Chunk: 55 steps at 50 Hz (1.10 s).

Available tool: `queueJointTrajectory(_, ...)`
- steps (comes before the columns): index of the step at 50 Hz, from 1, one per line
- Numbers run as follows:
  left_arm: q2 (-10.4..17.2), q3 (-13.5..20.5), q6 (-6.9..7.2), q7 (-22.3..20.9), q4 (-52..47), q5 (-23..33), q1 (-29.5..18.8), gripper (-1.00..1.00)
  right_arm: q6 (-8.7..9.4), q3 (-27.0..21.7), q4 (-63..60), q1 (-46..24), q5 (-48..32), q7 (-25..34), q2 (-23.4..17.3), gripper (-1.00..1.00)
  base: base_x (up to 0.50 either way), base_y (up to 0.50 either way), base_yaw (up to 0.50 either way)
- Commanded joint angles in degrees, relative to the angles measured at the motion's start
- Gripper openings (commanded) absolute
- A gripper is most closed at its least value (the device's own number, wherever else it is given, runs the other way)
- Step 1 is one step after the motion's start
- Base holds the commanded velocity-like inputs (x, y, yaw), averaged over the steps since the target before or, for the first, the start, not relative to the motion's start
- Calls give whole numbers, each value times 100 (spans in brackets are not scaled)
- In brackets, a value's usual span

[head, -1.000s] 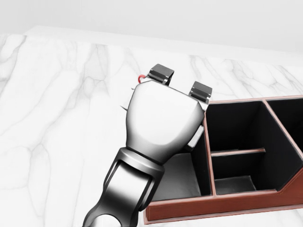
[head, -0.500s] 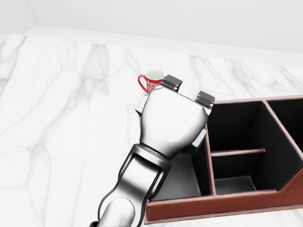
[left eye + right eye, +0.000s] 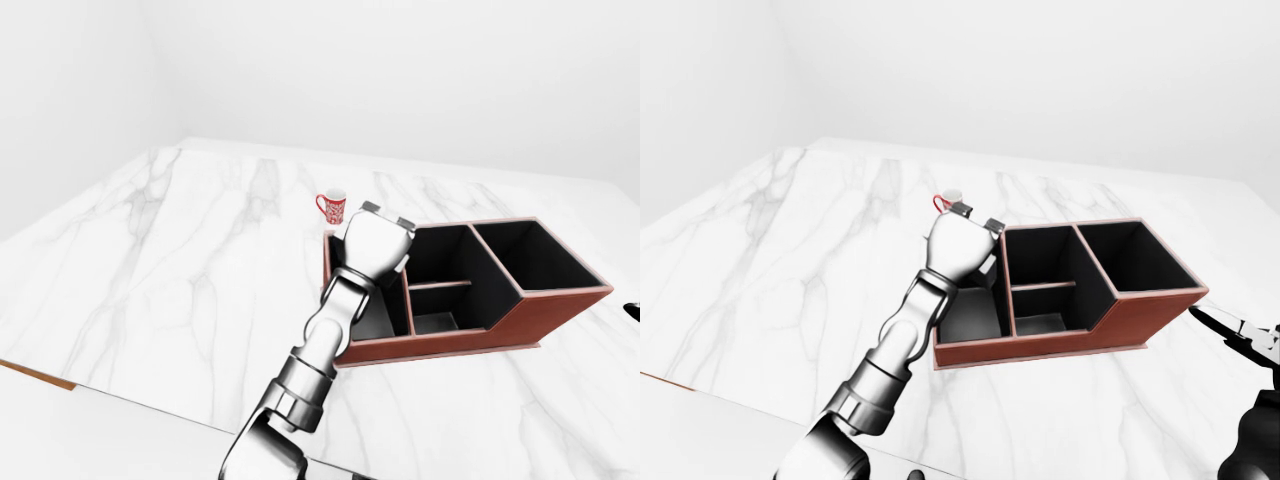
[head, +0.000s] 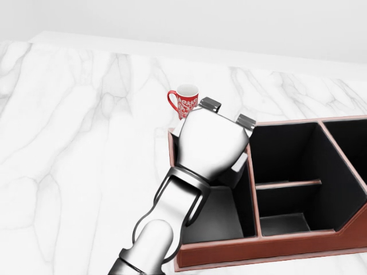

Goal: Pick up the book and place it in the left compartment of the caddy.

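The brown caddy (image 4: 287,243) with dark compartments lies at the lower right of the head view. My left hand (image 4: 227,113) hangs over its left compartment (image 4: 215,220), the shiny back of the hand turned toward the camera. Two dark fingertips (image 4: 209,104) stick out past the hand's top edge; the rest of the fingers are hidden. I see no book as a separate shape, and anything under the palm is covered. My right hand (image 3: 1245,340) shows at the right edge of the right-eye view, away from the caddy, fingers spread and holding nothing.
A red patterned mug (image 4: 184,100) stands on the white marble counter (image 4: 74,149) just above the caddy's upper left corner, close to my left fingertips. The counter's near edge (image 3: 60,380) shows at the lower left of the left-eye view.
My left hand has shifted right and sunk toward the left compartment, and the forearm has swung in under it. The mug, hidden before, now shows above the hand.
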Motion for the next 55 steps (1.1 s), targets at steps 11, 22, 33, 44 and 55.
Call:
queueJointTrajectory(11,-7,132,209,799,1573,-398,-678,-100,0,17,22,-6,-18,0,4,100,0,0,0)
queueJointTrajectory(22,-92,194,329,1240,2483,-541,-953,-100,0,-12,-8,6,-2,-7,1,100,0,0,0)
queueJointTrajectory(33,-122,175,415,1547,3395,-754,-1119,-100,0,-13,33,4,-9,1,5,100,0,0,0)
queueJointTrajectory(44,-107,174,465,1547,3682,-850,-1191,-100,0,-1,36,-2,-4,-10,-11,100,0,0,0)
queueJointTrajectory(55,-143,220,560,1547,4525,-1012,-1479,-100,0,22,78,-15,-27,-2,-12,100,0,0,0)
